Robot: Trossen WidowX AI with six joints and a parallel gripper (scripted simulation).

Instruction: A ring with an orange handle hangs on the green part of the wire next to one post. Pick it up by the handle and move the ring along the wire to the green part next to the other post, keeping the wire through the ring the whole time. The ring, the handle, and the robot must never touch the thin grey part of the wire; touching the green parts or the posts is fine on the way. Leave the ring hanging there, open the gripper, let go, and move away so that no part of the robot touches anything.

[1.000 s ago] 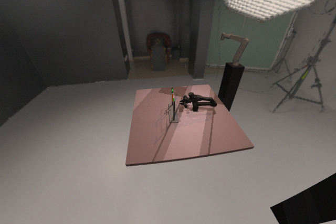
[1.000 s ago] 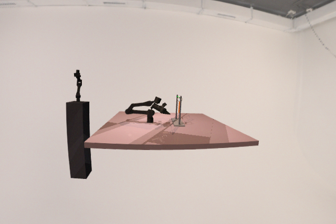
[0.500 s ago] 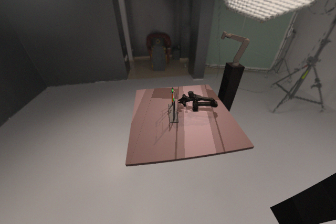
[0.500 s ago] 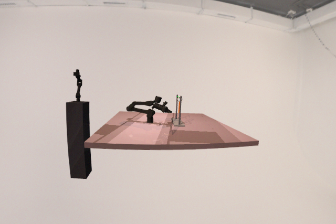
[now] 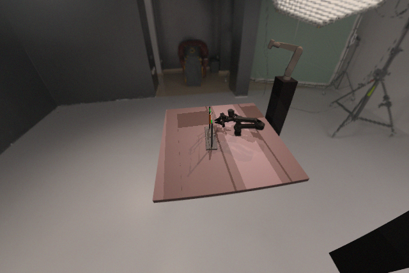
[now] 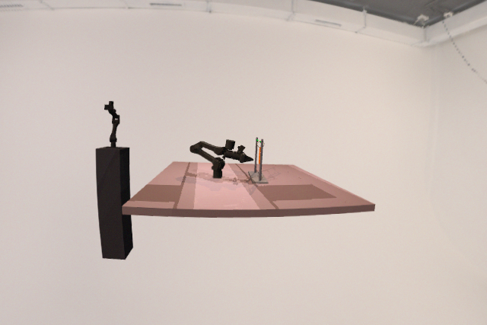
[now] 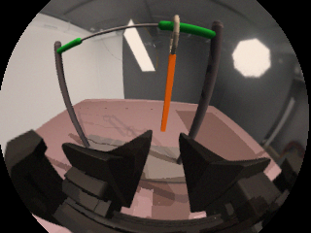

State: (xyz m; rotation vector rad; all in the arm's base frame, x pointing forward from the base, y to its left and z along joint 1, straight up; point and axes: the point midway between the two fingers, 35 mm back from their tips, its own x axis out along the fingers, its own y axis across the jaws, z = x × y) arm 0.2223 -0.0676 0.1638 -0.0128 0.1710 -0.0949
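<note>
The ring (image 7: 176, 34) hangs on the right green part (image 7: 194, 30) of the wire in the wrist view, beside the right post (image 7: 209, 83). Its orange handle (image 7: 168, 92) (image 6: 259, 155) (image 5: 209, 119) hangs straight down. The thin grey part (image 7: 117, 29) of the wire runs left to the other green part (image 7: 69, 46) at the left post (image 7: 68, 97). My gripper (image 7: 165, 135) (image 6: 252, 159) (image 5: 215, 120) is open, with a gap between its fingertips and nothing in it. It stands in front of the handle, short of it, with the fingertips near the height of the handle's lower half.
Both posts stand on a grey base plate (image 7: 155, 172) (image 5: 207, 144) on the pink table (image 5: 188, 171) (image 6: 220, 199). In the exterior view a second arm (image 6: 113, 129) stands on a black pedestal (image 6: 112, 203) off the table.
</note>
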